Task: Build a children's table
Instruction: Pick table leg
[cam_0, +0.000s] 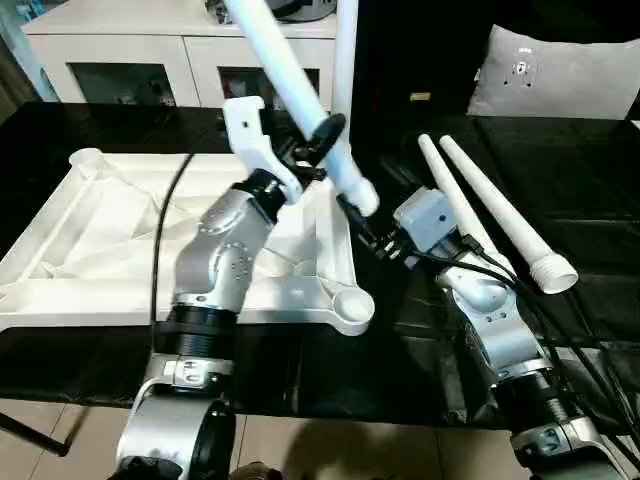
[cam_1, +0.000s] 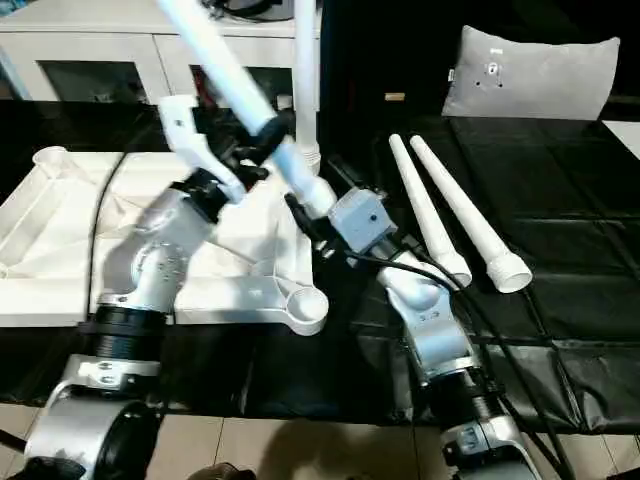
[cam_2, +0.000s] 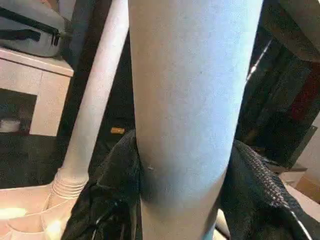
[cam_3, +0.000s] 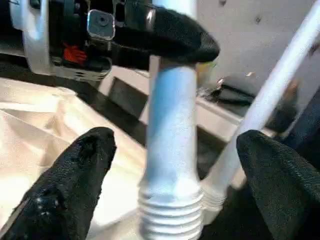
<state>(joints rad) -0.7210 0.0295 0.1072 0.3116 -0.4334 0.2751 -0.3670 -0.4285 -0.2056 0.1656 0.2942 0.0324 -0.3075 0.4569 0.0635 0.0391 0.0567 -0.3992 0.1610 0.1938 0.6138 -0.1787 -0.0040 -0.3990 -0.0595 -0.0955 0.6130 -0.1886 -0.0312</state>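
Note:
The white tabletop (cam_0: 60, 250) lies ribs up on the black table, left of centre. One leg (cam_0: 345, 60) stands upright in its far right corner socket. My left gripper (cam_0: 322, 138) is shut on a second leg (cam_0: 285, 65), held tilted above the tabletop's right edge with its threaded end (cam_3: 170, 210) pointing down. In the left wrist view the fingers (cam_2: 257, 185) press both sides of this tube. My right gripper (cam_3: 177, 140) is open just below, its fingers (cam_3: 85, 165) standing apart on either side of the leg's lower end. Two more legs (cam_0: 455, 195) (cam_0: 505, 215) lie side by side at the right.
The tabletop's near right corner socket (cam_0: 352, 300) is empty. A white cabinet (cam_0: 130, 40) stands behind the table and a grey cushion (cam_0: 560, 75) sits at the back right. Black cloth (cam_0: 560, 330) covers the table up to its front edge.

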